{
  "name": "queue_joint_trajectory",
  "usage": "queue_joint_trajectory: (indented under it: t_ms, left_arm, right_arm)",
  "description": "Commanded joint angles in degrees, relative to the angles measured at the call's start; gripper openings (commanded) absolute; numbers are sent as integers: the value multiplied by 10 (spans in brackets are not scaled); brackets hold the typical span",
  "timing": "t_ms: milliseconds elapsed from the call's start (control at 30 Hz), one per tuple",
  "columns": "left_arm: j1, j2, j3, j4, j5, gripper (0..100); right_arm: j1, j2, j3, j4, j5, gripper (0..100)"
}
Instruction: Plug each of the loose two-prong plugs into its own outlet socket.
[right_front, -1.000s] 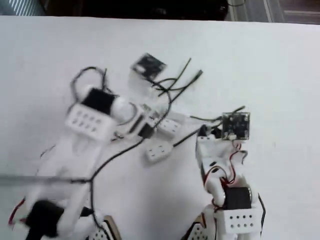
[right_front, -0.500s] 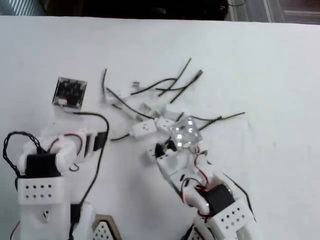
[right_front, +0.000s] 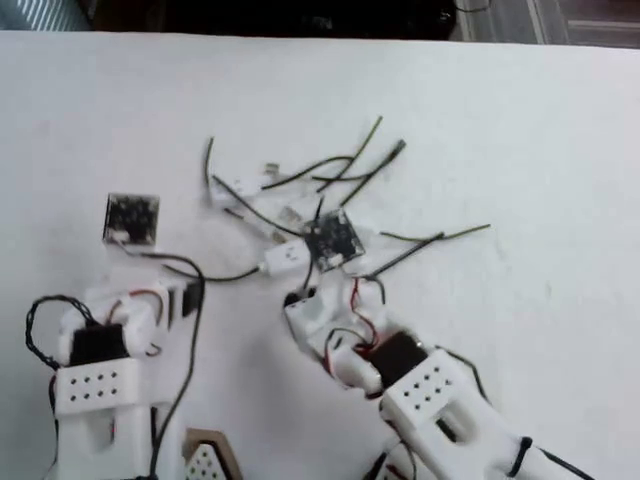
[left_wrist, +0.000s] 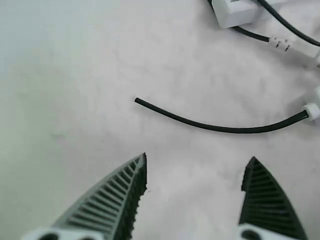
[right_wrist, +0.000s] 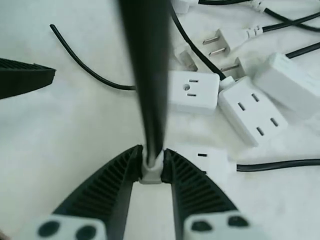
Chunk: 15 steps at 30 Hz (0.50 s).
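In the right wrist view my right gripper (right_wrist: 151, 165) is shut on a small white plug (right_wrist: 150, 172) whose black cord (right_wrist: 147, 75) runs straight up. Beside it lie several white outlet sockets (right_wrist: 192, 90) (right_wrist: 252, 112) and one socket (right_wrist: 212, 159) right next to the fingers. A loose two-prong plug (right_wrist: 225, 42) lies farther off. From above, the right gripper (right_front: 300, 305) sits at the near edge of the pile by a socket (right_front: 285, 258). My left gripper (left_wrist: 195, 170) stands open over bare table near a loose cord (left_wrist: 220, 127); from above, the left gripper (right_front: 185, 297) is left of the pile.
Black cords (right_front: 350, 170) and another cord (right_front: 430, 240) sprawl behind and right of the sockets. A white socket corner (left_wrist: 235, 10) lies beyond the left gripper. The table (right_front: 520, 130) is bare white to the far right and at the back.
The left arm has swung from the pile back to the near left. The right arm has moved left and forward into the pile of sockets.
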Motion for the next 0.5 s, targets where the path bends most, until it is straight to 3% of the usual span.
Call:
queue_joint_trajectory:
  t_ms: [0, 467]
  left_arm:
    - [-8, -11, 1, -18, -5, 305]
    - [-8, -11, 2, -15, -5, 305]
  right_arm:
    - [1, 16, 5, -40, -1, 16]
    - [46, 104, 6, -72, -1, 16]
